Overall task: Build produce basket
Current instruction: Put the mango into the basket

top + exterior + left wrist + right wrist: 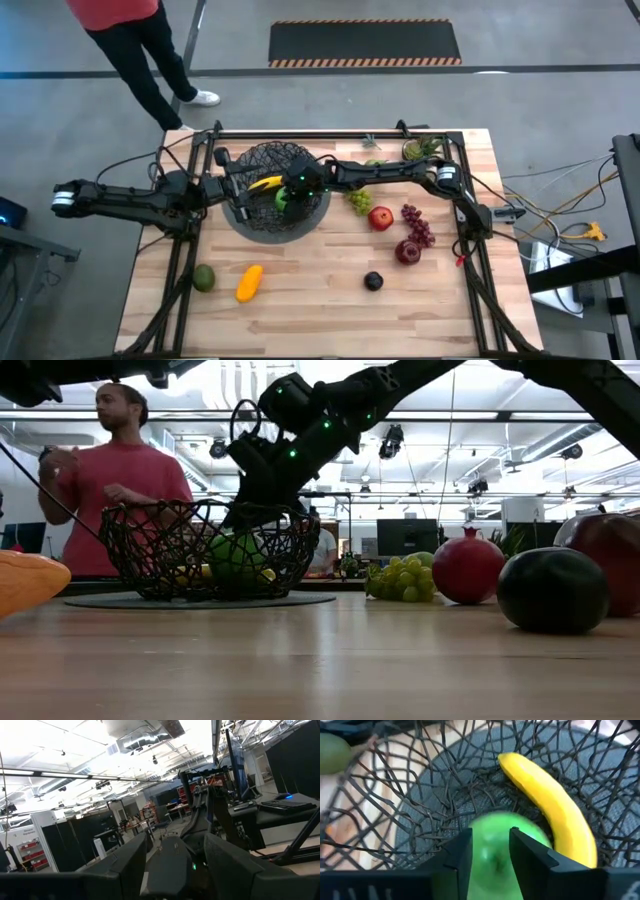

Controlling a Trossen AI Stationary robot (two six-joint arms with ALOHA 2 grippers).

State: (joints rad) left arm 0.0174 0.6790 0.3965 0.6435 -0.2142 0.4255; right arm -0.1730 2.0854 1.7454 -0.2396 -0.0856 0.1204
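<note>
**Two fruits lying in the wire basket**

Two arms are reaching over the desk (330,300). At left, the left gripper (228,187) is waiting beside the basket (262,228); its fingers are partly open. Inside the basket, the right gripper (490,852) is hovering over a green apple (495,840), fingers parted around it, beside the banana (545,815). Further right, grapes, pomegranates and a dark fruit are sitting on the desk.

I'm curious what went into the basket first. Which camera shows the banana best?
The right wrist view: the banana is right of centre, lying inside the basket beside a green apple. The high view shows it as a small yellow streak. The low view shows only yellow glimpses through the mesh. The left wrist view misses it.
</note>
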